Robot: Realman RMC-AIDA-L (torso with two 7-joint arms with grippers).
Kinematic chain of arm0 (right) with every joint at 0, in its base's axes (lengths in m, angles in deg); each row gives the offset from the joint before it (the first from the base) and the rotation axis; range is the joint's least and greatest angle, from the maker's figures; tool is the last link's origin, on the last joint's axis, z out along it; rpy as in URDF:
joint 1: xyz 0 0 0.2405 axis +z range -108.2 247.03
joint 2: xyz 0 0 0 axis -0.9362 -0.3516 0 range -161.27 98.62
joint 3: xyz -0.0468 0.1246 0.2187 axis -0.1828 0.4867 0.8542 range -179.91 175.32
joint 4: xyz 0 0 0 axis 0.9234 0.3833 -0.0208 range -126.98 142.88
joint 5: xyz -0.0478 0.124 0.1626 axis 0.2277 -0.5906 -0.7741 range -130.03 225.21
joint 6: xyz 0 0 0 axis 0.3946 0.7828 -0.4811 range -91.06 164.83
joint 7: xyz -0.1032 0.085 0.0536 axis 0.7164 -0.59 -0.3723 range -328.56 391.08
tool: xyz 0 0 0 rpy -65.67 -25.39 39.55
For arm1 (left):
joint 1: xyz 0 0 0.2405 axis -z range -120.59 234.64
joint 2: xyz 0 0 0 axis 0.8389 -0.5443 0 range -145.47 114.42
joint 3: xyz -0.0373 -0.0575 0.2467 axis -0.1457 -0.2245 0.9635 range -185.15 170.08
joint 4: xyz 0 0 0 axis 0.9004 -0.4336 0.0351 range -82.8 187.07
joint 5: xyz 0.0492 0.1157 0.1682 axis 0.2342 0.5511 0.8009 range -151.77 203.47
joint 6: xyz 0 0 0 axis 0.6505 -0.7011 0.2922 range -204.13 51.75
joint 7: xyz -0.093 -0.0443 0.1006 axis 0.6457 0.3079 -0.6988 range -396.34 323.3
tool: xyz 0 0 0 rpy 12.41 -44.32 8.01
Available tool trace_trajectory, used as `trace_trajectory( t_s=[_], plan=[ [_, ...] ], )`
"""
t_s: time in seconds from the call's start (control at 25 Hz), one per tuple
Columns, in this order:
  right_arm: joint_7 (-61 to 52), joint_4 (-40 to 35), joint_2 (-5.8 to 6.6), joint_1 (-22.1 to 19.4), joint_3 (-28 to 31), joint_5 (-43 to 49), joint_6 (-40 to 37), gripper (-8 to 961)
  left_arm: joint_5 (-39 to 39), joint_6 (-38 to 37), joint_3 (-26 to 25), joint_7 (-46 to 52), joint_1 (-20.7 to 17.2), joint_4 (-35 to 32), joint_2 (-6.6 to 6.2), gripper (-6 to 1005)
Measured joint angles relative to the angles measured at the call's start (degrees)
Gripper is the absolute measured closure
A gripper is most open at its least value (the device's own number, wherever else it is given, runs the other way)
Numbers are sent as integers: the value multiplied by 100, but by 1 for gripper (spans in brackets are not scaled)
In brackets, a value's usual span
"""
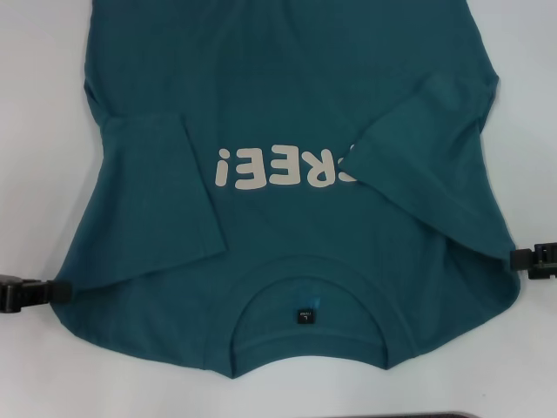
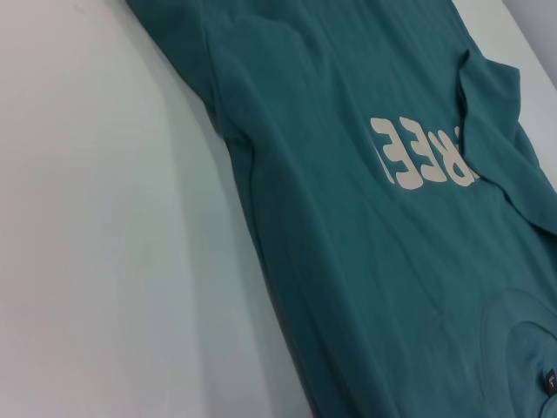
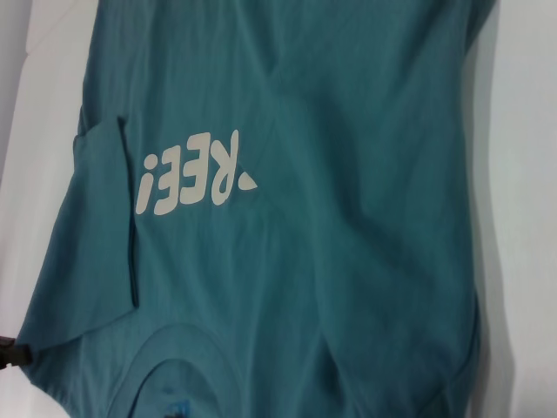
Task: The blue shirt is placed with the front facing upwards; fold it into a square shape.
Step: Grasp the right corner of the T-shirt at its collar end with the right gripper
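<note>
Shirt: we see the blue shirt (image 1: 287, 104) as soft matt knit cloth, lightly creased, with no sheen
Lettering: the chest lettering (image 1: 283, 165) looks to us like a smooth, flat off-white print, matt like the cloth around it
Collar: the collar (image 1: 309, 272) shows us a finer ribbed band
Label: the neck label (image 1: 305, 315) is a small black woven-looking tab
Table: the table (image 1: 43, 131) is smooth, pale, faintly glossy

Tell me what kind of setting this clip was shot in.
Probably a lab or test bench, not a home: a bare white table holds only a blue shirt, with the left gripper and right gripper at its edges.
</note>
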Motion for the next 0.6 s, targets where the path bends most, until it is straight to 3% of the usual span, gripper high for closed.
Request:
trace_trajectory(
  t_s=[0.6],
  plan=[
    [-5, -162, -35, 195, -5, 80, -157, 301, 0, 31, 5, -7, 54, 0, -6, 997]
  ],
)
